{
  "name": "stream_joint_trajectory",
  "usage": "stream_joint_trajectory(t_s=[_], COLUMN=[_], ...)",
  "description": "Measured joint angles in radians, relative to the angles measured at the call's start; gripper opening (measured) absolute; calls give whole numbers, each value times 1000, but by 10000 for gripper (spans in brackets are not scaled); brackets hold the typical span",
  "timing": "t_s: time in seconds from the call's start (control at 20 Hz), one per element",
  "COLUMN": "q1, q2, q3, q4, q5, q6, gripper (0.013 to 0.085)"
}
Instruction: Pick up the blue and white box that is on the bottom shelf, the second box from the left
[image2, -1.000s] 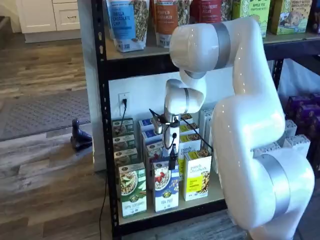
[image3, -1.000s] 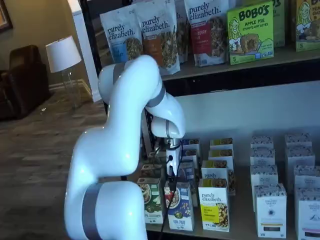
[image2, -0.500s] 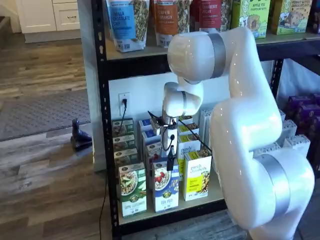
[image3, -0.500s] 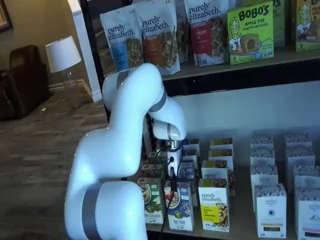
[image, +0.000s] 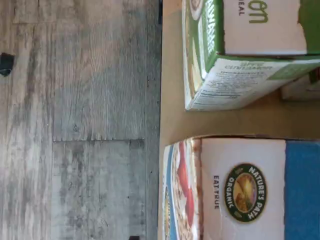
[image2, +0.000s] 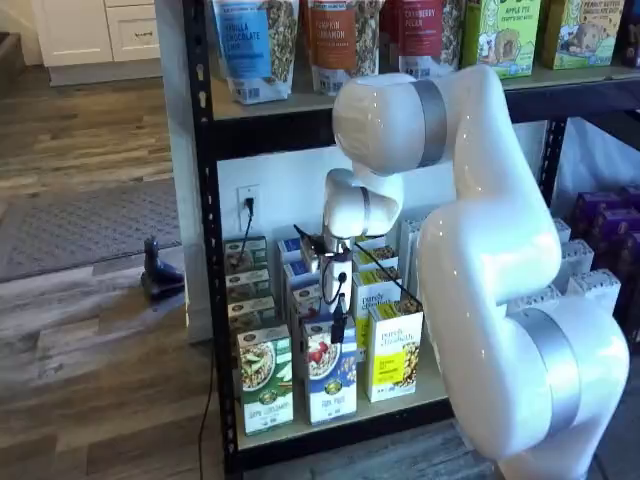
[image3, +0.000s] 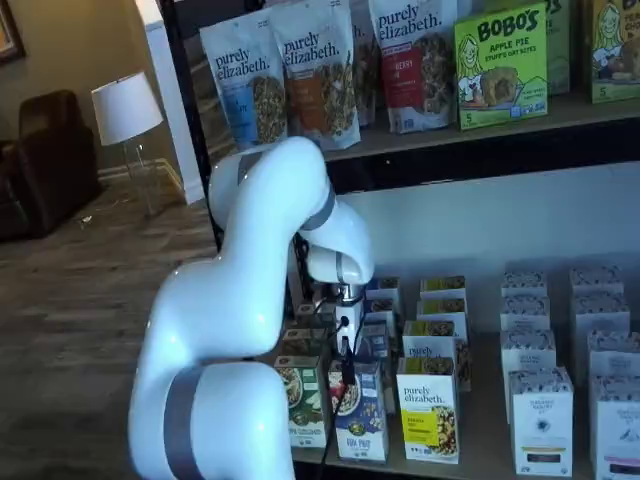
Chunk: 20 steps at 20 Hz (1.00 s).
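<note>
Gripper poised above the target carton on the bottom shelf (image2: 330, 425).

The blue and white box (image2: 331, 372) stood at the shelf's front edge, between a green-and-white carton (image2: 265, 380) and a yellow carton (image2: 394, 350). Over the preceding second the gripper (image2: 338, 322) had sunk closer to the box top, jaws spread wide and empty; alignment looked nearly complete, with only the final descent and closure outstanding.

Lit softly and evenly indoors, casting only faint shadows. Showing mild glare on the glossy white robot arm (image2: 480, 250) toward one o'clock; blurring slightly throughout.
</note>
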Motion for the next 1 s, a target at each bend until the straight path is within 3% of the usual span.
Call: stream_joint_trajectory(t_s=[0.6,1.0], q1=[-8,-9], q2=[12,39], q3=[-38,-77], q4=[15,-11], q5=[25,44], q6=[-17,4], gripper=[850,850])
